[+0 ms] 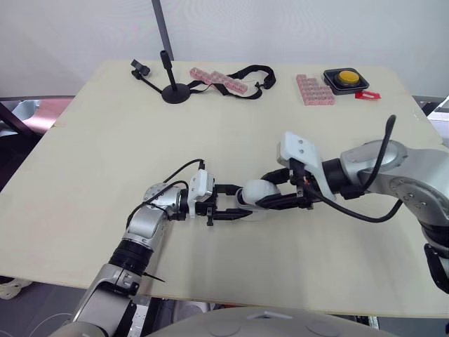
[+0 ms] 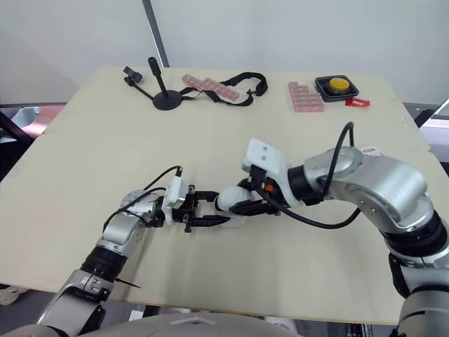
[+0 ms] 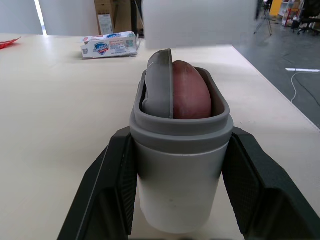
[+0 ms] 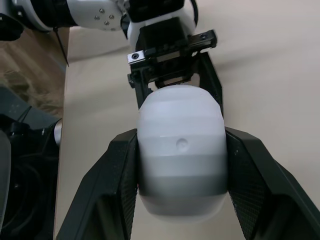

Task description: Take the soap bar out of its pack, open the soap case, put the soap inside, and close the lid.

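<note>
Table (image 1: 105,140): soap case (image 1: 254,191) pinched between grippers (left (image 3: 181,145), right (image 4: 181,140)).

We see the soap case (image 3: 177,185) as smooth, matt white plastic, with a grey plastic rim of duller finish. The soap bar (image 3: 192,92) inside looks reddish, smooth and faintly waxy. The left gripper (image 3: 180,140) has black fingers (image 3: 107,195) with a finely grained, matt inner face. The table (image 3: 50,100) is pale, matt and smooth. The soap pack (image 3: 109,44) looks like printed card.
</note>
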